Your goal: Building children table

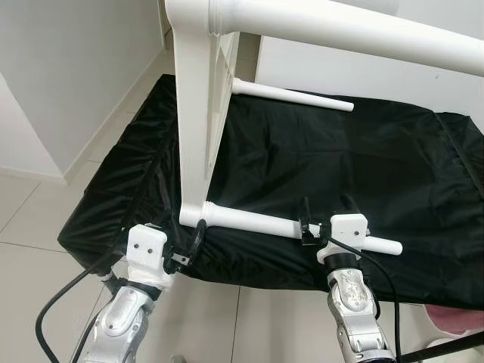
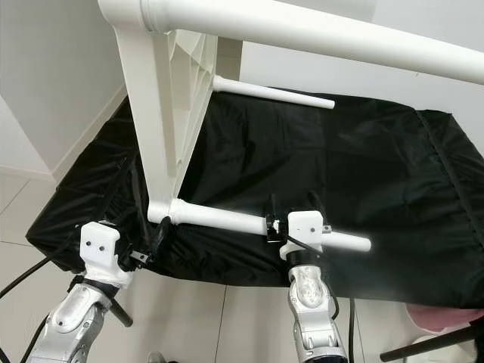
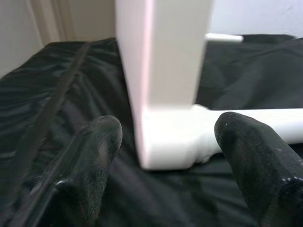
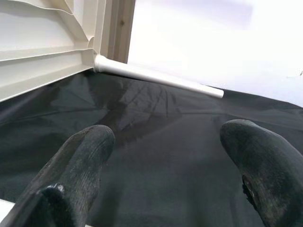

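A white children's table lies on its side on a black cloth [image 1: 355, 151], its tabletop [image 1: 198, 113] standing on edge. Three white legs point to the right: a near leg [image 1: 257, 221] low on the cloth, a far leg [image 1: 295, 95] behind it and an upper leg [image 1: 340, 30] overhead. My left gripper [image 1: 185, 240] is open, one finger on either side of the tabletop's lower corner [image 3: 165, 142] where the near leg joins. My right gripper [image 1: 327, 213] is open over the near leg's outer part, its fingers [image 4: 85, 156] pointing across the cloth towards the far leg [image 4: 156, 78].
The black cloth covers a low platform whose front edge [image 1: 249, 276] drops to pale floor tiles [image 1: 30, 212]. White walls rise at the left and behind. A pink object [image 1: 454, 321] and a black bar [image 1: 446, 348] lie at the lower right.
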Robot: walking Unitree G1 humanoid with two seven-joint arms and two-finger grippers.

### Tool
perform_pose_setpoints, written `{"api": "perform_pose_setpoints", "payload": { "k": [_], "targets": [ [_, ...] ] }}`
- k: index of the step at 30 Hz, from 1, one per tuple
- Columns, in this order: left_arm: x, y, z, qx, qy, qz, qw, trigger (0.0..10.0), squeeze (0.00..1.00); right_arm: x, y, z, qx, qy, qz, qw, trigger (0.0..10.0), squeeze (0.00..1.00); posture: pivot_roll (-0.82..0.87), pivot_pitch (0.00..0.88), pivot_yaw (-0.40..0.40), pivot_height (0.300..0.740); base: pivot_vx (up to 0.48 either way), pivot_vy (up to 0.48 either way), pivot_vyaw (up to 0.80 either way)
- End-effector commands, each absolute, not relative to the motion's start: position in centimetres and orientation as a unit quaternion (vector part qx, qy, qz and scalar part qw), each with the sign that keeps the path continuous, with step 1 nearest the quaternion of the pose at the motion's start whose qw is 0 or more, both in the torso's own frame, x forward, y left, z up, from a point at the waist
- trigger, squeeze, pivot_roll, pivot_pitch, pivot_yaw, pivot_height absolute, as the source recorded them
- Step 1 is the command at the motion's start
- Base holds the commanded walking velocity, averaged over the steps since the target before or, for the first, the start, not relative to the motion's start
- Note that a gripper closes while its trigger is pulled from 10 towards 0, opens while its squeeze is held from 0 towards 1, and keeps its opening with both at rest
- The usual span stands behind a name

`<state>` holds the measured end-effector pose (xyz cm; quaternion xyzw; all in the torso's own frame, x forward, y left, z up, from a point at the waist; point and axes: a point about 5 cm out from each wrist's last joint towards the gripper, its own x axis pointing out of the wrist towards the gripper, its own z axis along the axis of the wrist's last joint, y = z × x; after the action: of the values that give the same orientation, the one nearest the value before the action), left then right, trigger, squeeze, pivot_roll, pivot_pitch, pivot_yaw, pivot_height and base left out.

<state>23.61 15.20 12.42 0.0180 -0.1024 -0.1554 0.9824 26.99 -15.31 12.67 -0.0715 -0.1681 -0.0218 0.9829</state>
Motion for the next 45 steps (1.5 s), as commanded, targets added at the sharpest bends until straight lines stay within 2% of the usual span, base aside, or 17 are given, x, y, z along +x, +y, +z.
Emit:
{"api": "perform_pose_setpoints", "payload": {
  "k": [1, 13, 36, 45],
  "targets": [
    [23.6, 15.4, 12.1, 0.023, -0.098, -0.147, 0.984, 10.0, 0.00, 27.2, -15.4, 12.5, -0.075, -0.161, -0.022, 0.984, 10.0, 0.00, 0.02, 0.069, -0.043, 0.740, 0.000, 0.000, 0.00],
    [23.5, 14.8, 11.8, 0.016, -0.100, -0.141, 0.985, 10.0, 0.00, 27.2, -15.5, 12.4, -0.077, -0.157, -0.022, 0.984, 10.0, 0.00, 0.02, 0.074, -0.053, 0.740, 0.000, -0.123, 0.00],
    [23.4, 14.7, 11.5, 0.022, -0.098, -0.136, 0.986, 10.0, 0.00, 26.6, -16.3, 11.8, -0.087, -0.143, -0.026, 0.986, 10.0, 0.00, 0.02, 0.060, -0.062, 0.740, 0.000, -0.315, 0.00],
    [23.3, 14.8, 11.1, 0.023, -0.089, -0.117, 0.989, 10.0, 0.00, 26.3, -16.3, 11.6, -0.090, -0.140, -0.019, 0.986, 10.0, 0.00, 0.03, 0.058, -0.061, 0.740, 0.000, 0.000, 0.00]
  ]
}}
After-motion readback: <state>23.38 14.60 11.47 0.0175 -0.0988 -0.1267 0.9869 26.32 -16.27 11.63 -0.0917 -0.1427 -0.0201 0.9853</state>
